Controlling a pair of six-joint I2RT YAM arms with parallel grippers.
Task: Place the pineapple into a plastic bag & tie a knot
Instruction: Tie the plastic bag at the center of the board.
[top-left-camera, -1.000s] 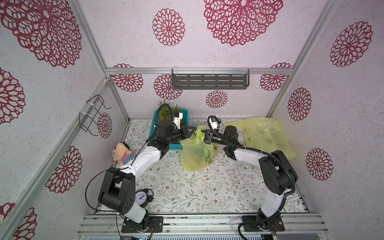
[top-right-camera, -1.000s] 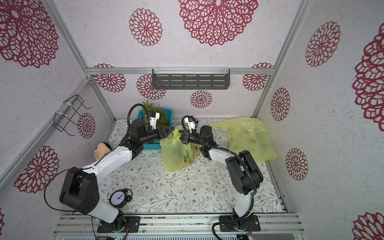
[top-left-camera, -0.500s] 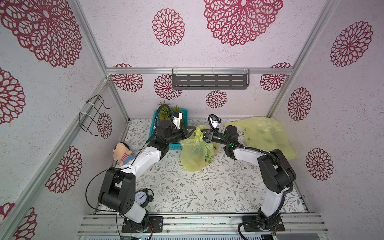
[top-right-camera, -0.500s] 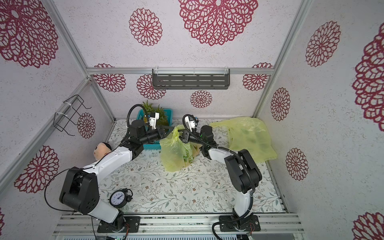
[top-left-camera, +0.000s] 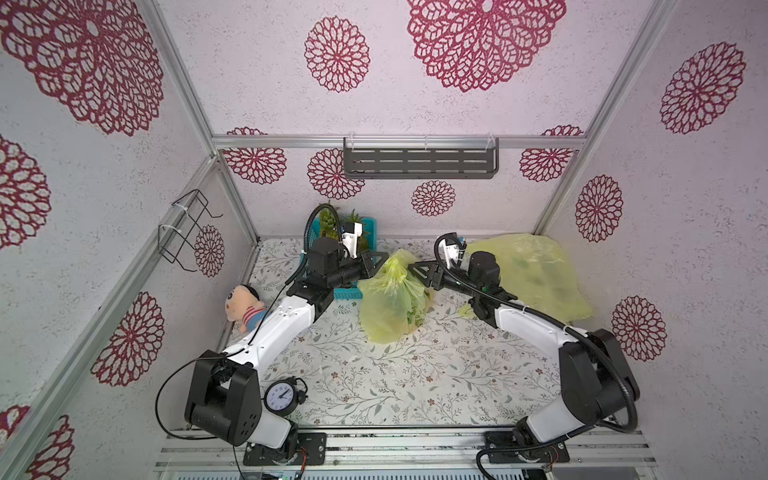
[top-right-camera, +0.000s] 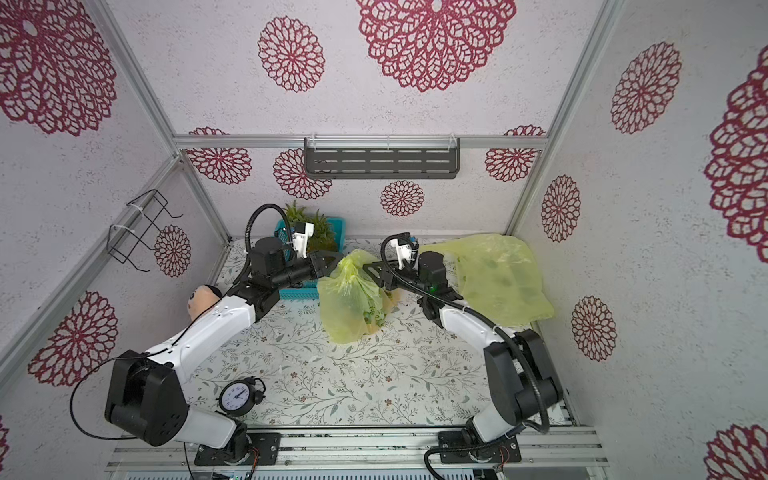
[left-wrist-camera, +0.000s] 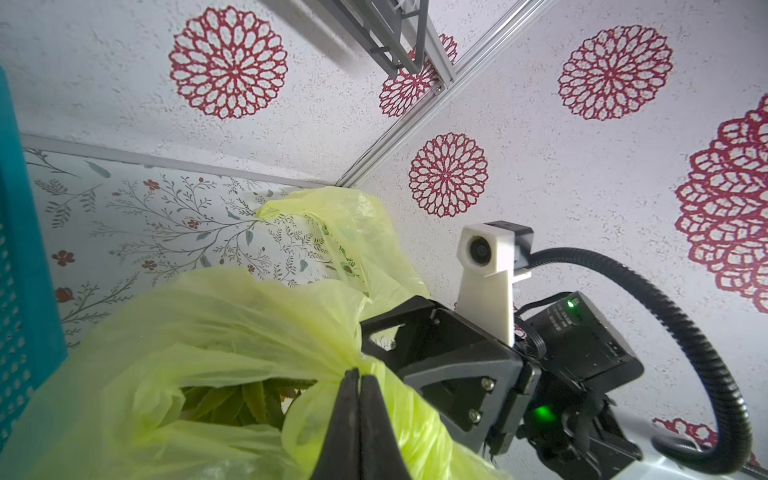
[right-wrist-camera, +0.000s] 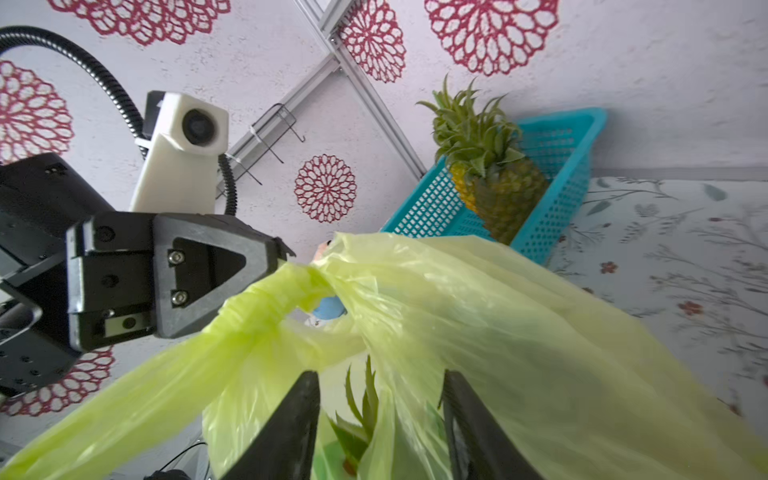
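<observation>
The left gripper (left-wrist-camera: 354, 376) has its two black fingers (left-wrist-camera: 343, 424) pressed flat together, with a gathered fold of thin yellow-green plastic bag (top-left-camera: 390, 303) pinched between them. The right gripper (right-wrist-camera: 380, 376) stands with its fingers (right-wrist-camera: 291, 428) well apart. Loose film lies between them, but they grip nothing.

From the left pinch a handle twisted into a tight yellow-green rope (right-wrist-camera: 266, 299) runs to the bag's neck. It seems to cross another strand there, though I cannot tell whether it makes a real loop.

Spiky green leaves show through a gap under the gathered top, so the pineapple (left-wrist-camera: 249, 401) is inside. The first half of the job looks done. The filled bag sits on the flower-printed tabletop (top-left-camera: 415, 374) between the two grippers, just beside a teal perforated plastic basket (right-wrist-camera: 557, 195) that holds two more pineapples (right-wrist-camera: 494, 183).

I see no finished knot, and the mouth gapes enough to show the leaves. The handles have yet to be crossed, one tucked through and both pulled snug. To my eye the right gripper needs a hold on the free handle first.
</observation>
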